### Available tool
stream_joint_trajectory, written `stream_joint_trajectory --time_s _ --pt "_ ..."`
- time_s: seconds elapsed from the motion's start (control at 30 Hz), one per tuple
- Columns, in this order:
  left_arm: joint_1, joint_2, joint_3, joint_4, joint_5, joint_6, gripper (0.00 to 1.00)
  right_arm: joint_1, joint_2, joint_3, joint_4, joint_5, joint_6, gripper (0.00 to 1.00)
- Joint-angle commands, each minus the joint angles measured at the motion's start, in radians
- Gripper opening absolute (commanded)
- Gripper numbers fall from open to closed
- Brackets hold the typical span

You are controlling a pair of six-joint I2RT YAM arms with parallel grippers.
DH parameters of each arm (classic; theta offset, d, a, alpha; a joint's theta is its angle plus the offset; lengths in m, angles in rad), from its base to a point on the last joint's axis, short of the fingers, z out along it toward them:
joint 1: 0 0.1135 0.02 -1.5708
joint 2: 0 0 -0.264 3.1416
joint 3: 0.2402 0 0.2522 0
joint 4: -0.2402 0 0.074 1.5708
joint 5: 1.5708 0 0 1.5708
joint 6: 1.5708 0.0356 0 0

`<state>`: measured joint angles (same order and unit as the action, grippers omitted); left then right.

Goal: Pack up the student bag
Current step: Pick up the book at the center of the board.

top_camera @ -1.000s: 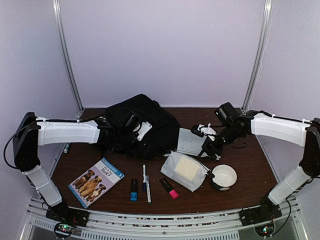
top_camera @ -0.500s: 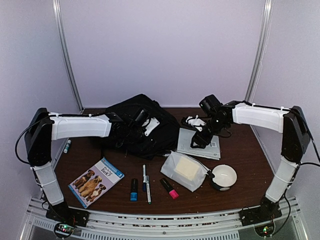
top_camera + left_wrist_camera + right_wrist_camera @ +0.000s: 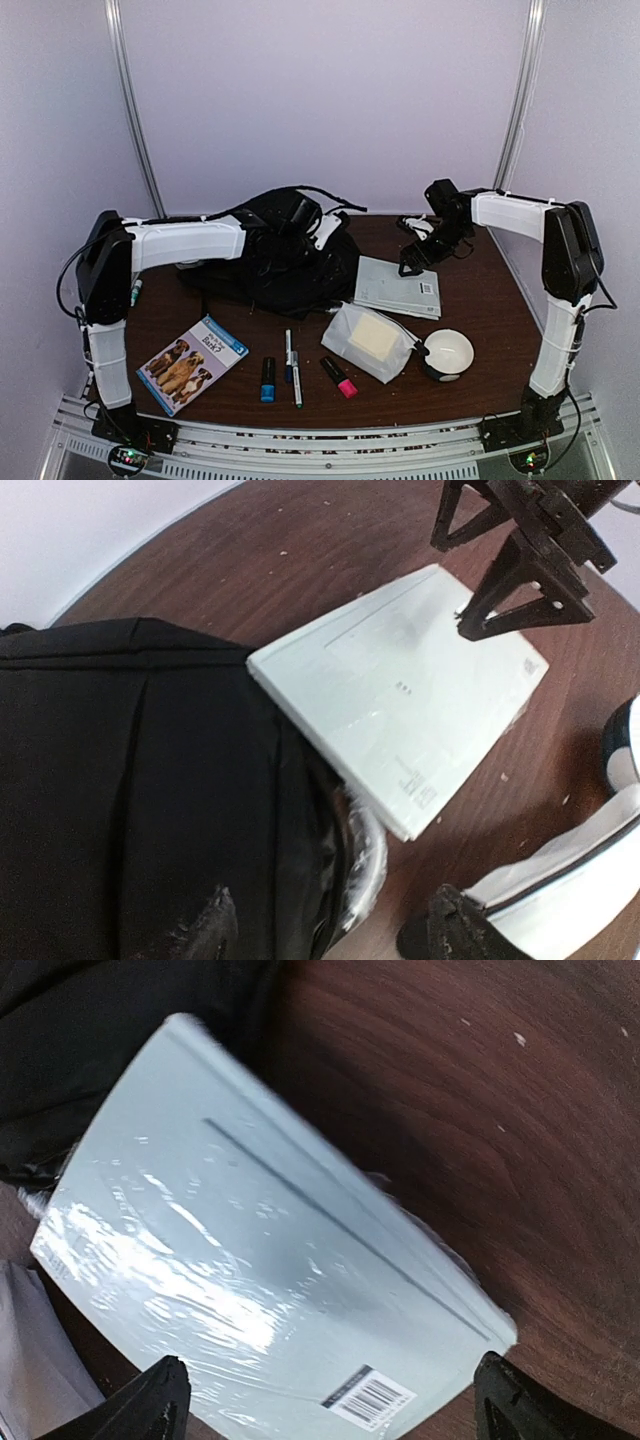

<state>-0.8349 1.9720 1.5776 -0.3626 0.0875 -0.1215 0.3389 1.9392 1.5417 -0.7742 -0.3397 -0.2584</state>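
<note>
The black student bag (image 3: 262,262) lies at the back left of the table and fills the left of the left wrist view (image 3: 120,780). A pale, plastic-wrapped notebook (image 3: 398,287) lies flat against its right side (image 3: 400,710) (image 3: 280,1260). My left gripper (image 3: 318,228) hovers over the bag's right edge, open and empty, with its fingertips (image 3: 215,930) wide apart. My right gripper (image 3: 413,252) is open and empty just above the notebook's far end, and it shows in the left wrist view (image 3: 520,570).
A translucent white pouch (image 3: 368,340), a white bowl (image 3: 447,352), a dog book (image 3: 190,362), a blue marker (image 3: 268,380), a pen (image 3: 293,365) and a pink highlighter (image 3: 339,377) lie along the front. Another marker (image 3: 133,295) lies at the left edge.
My right gripper has drawn back from the notebook's near side to its far end. My left gripper has moved right and back across the bag. The notebook now lies flat.
</note>
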Motion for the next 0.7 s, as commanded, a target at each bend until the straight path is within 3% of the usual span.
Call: stream_joint_trajectory --time_s 0.0,0.23,0.67 --pt "0.002 0.103 0.077 0.127 0.172 -0.239 0.64 -0.091 0.019 -0.046 0.011 -0.131 0.162 0.99" --pt "0.016 0.246 0.212 0.119 0.228 -0.446 0.64 -0.129 -0.008 -0.170 0.086 -0.178 0.221 0.98" --pt "0.019 0.368 0.339 0.031 0.240 -0.557 0.63 -0.144 -0.008 -0.220 0.122 -0.212 0.326 0.98"
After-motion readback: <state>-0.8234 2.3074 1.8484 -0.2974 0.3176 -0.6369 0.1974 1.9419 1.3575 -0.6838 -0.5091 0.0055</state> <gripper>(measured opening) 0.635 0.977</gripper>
